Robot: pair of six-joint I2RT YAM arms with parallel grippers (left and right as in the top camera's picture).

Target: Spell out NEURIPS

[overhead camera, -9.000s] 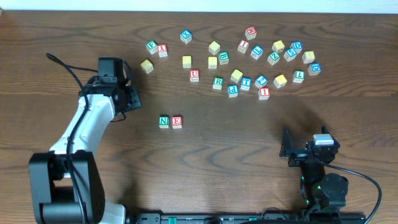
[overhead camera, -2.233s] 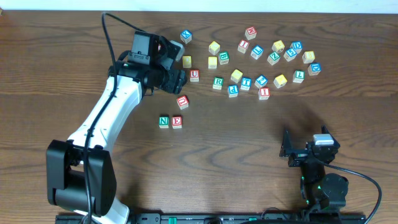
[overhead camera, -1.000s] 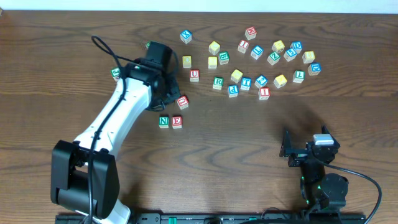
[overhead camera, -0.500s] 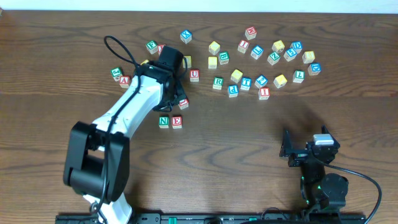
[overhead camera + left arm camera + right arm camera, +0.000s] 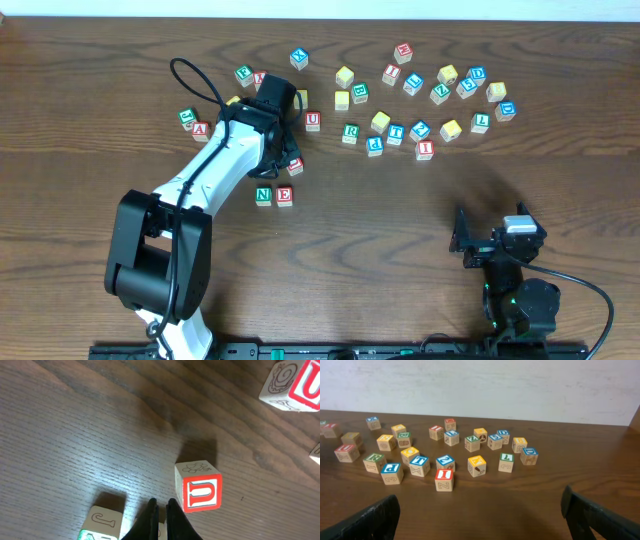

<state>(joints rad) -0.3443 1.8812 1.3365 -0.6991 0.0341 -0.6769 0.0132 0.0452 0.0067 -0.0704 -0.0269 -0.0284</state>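
Your left pincer (image 5: 161, 510) hovers with fingers (image 5: 152, 515) almost together, holding nothing; the U (image 5: 198, 491) sits on the worktop (image 5: 75, 435) just beside them, not touching. It seems to lie just beyond the E (image 5: 285, 195). Open wider first, centre over the U, then descend straight so that no finger pushes it. Set it touching the E, opposite the N (image 5: 263, 195). The U is a pale wooden cube: red letter in a red frame, a line drawing on another face.
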